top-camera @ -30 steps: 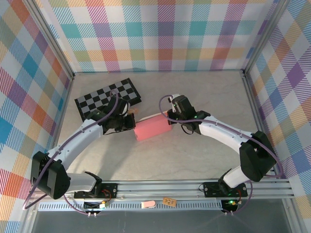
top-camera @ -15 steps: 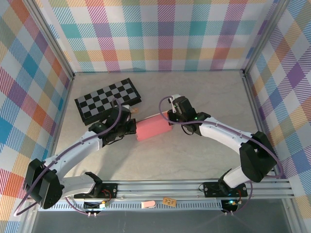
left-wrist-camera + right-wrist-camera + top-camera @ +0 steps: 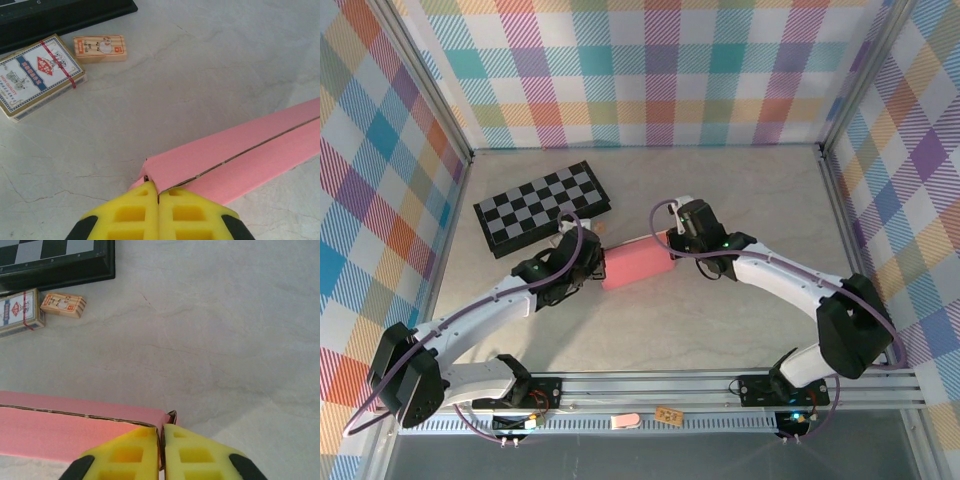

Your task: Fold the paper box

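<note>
Box [image 3: 635,266]: folded long, mid-counter [image 3: 740,190] between arms | left hand [image 3: 158,196]: pressed together, pinching one end; right hand [image 3: 161,436]: pinching other end | step: likely creasing seam | next: one end steadied, flap tucked

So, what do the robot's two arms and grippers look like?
The left arm and the right arm have white curved links, black joints and a purple cable along each. Gripper fingers are yellow blocks with square recesses.
</note>
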